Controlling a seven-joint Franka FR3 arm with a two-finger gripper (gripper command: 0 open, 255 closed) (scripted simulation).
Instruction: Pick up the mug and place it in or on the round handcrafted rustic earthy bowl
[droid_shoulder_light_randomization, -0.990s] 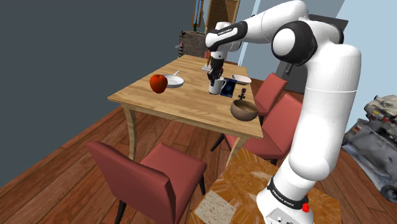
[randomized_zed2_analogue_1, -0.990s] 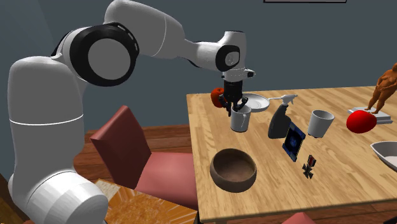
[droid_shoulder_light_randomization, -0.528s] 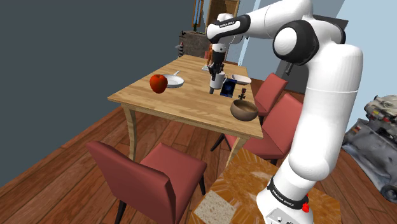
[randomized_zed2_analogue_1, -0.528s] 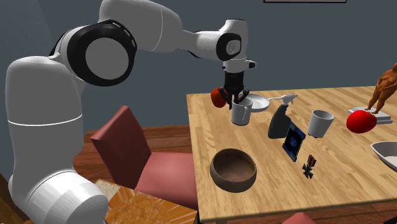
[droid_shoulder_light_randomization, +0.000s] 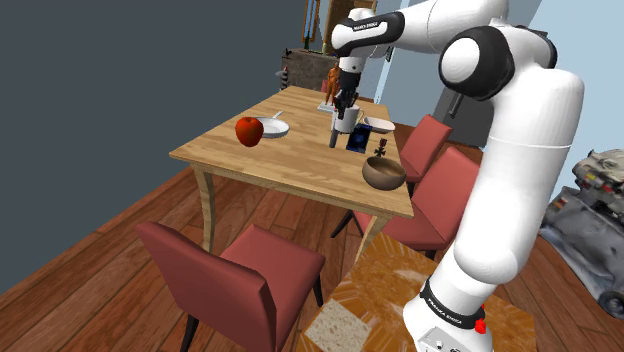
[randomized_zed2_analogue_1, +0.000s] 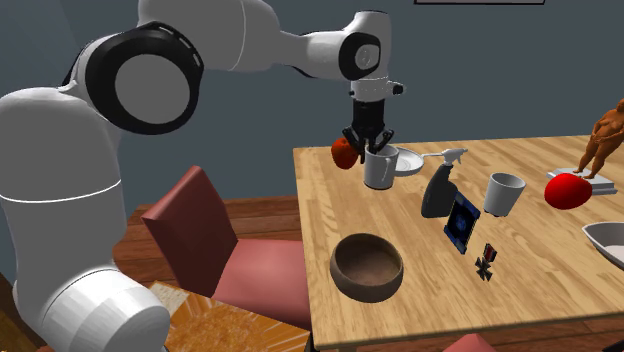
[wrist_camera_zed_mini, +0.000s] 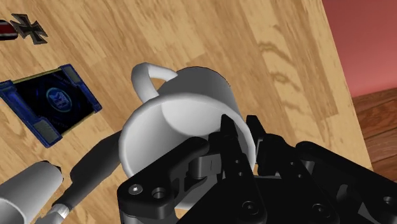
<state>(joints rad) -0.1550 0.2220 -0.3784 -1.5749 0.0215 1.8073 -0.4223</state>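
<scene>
One white mug (randomized_zed2_analogue_1: 380, 170) is under the hand (randomized_zed2_analogue_1: 371, 148). The two black fingers (wrist_camera_zed_mini: 228, 137) are clenched on its rim, one inside the cup and one outside. The mug's handle (wrist_camera_zed_mini: 150, 71) is on the side away from the fingers. The brown bowl (randomized_zed2_analogue_1: 367, 268) rests on the wooden tabletop (randomized_zed2_analogue_1: 540, 290), lower than the hand and well apart from it, toward the arm's base. Near the mug are a dark spray bottle (randomized_zed2_analogue_1: 438, 192) and a blue card (wrist_camera_zed_mini: 54, 102). A red apple (droid_shoulder_light_randomization: 249, 131) lies farther off.
</scene>
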